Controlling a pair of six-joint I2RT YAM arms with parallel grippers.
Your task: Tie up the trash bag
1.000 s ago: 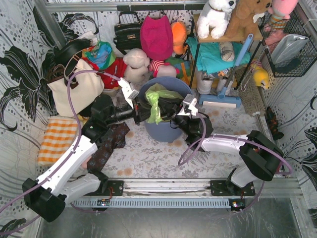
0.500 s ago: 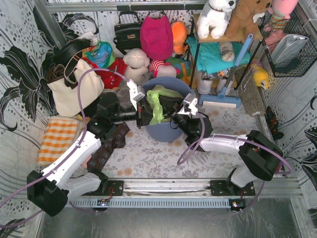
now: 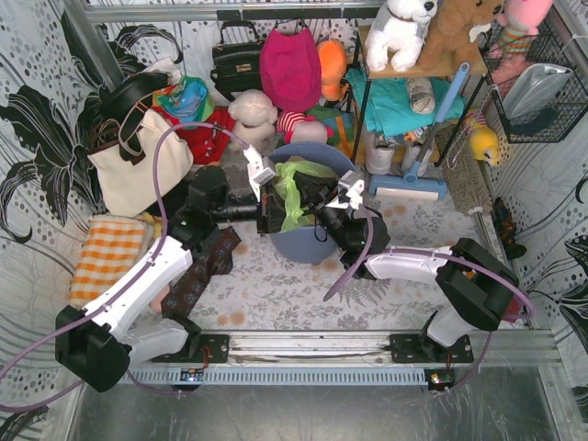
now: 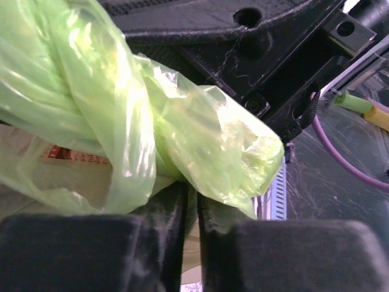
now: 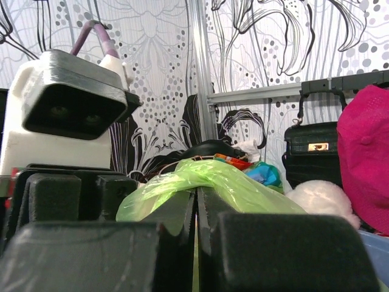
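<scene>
Pinching from opposite sides, the left end effector [image 3: 268, 208] and right end effector [image 3: 318, 204] are each clenched on a tail of the trash bag [image 3: 292, 191]. Its gathered neck runs crosswise between them, equally near both, above the blue-grey bin [image 3: 312, 246].

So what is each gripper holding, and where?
Both pinch the trash bag by its gathered top: left gripper on one twisted end, right gripper on another.

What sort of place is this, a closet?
Likely a mock household storage corner built for robot trials: a black handbag, a white plush dog and a blue-grey bin holding the trash bag sit inside wallpapered panels, with arms bolted to a metal rail.
</scene>
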